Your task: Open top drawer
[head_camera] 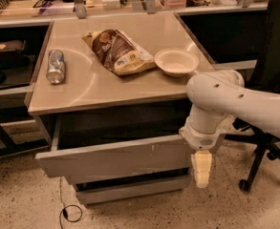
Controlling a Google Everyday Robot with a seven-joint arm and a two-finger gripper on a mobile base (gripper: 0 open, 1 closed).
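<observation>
View: camera view, looking down at the table (106, 87) and the drawers under it
Hidden: my arm (240, 101) covers the right end of the top drawer (111, 160) and the table corner above it; the inside of the drawer is dark and I cannot make out what is there
Cut off: my arm and the black office chair (273, 70) are both cut by the right edge of the picture
Gripper: my gripper (201, 178) points down at the right end of the drawer front, its tip lower than the bottom edge of the front; released; I cannot tell if it touches the front
Top drawer: directly under the table top, partly open, its front standing forward with a dark gap behind it
Edges: the left corner of the drawer front sticks out past the table edge
Open room: bare speckled floor in front of the drawer, with a thin cable loop (70, 213) at the left; the chair is near my arm
Count: one can (56, 66) lying on its side, one snack bag (118, 51), one bowl (176, 62); two drawer fronts I can see, the top one and a narrower lower front (130, 191)
</observation>
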